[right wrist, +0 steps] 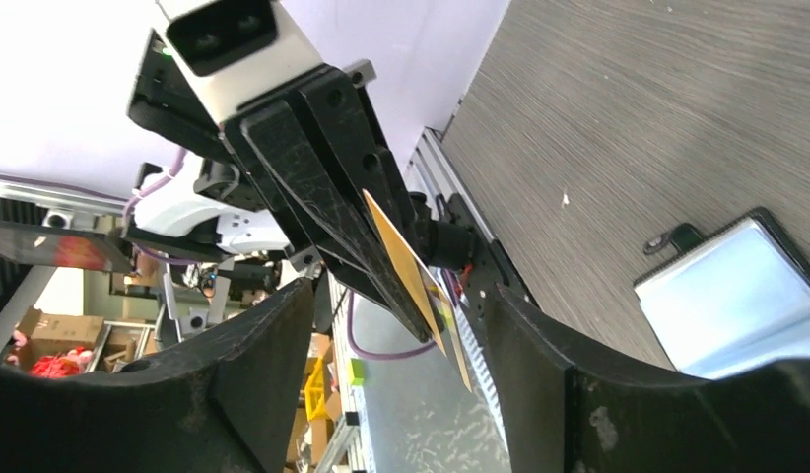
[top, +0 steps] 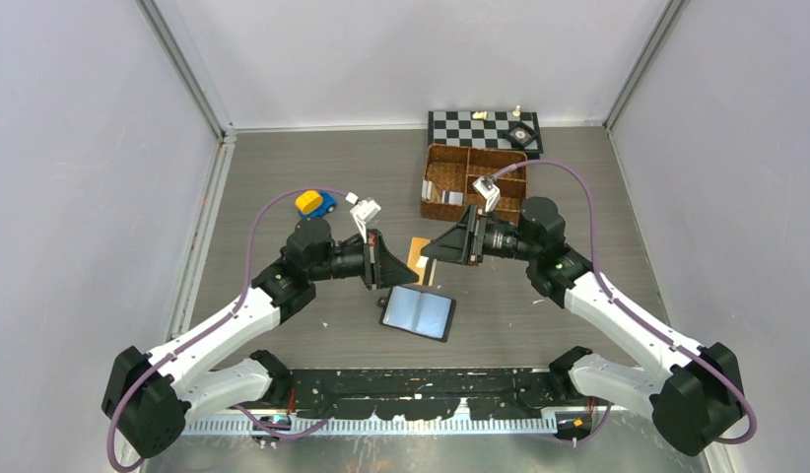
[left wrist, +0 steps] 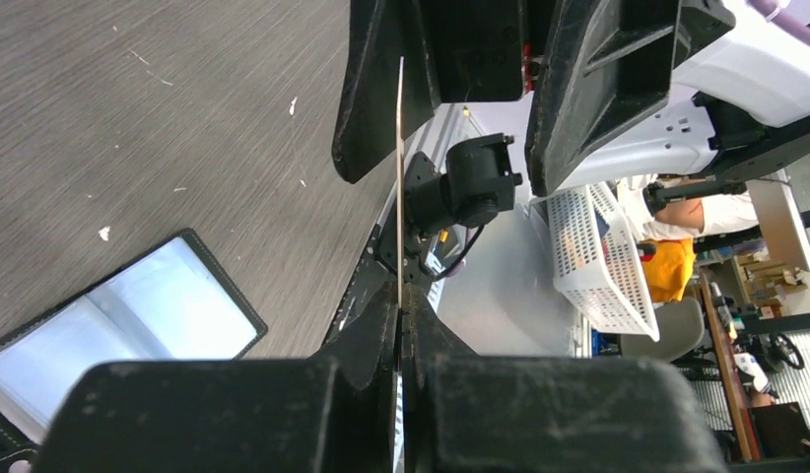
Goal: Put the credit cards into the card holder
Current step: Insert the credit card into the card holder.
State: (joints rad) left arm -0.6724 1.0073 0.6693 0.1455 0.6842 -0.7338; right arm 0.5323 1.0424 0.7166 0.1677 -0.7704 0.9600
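The left pincer [top: 389,264] is clenching a tan-orange credit card [top: 418,254] by one end, holding it in the air above the tabletop [top: 283,177], just behind the card holder [top: 419,312]. In the left wrist view the card [left wrist: 399,187] is showing edge-on as a thin pale line running straight out from the pressed-together fingertips of that pincer [left wrist: 401,317]. In the right wrist view its flat orange face [right wrist: 396,258] is slanting out of the black fingers.

The right pincer [top: 431,246] is facing the left one with its jaws released and spread wide, one finger on each side of the card's free end. Whether either finger is touching the card is not clear.

The card holder [right wrist: 736,286] is lying open and flat on the tabletop between the two arms, showing a black border around two pale bluish clear sleeves. A brown wicker basket [top: 475,184] is sitting further back, well apart from it.
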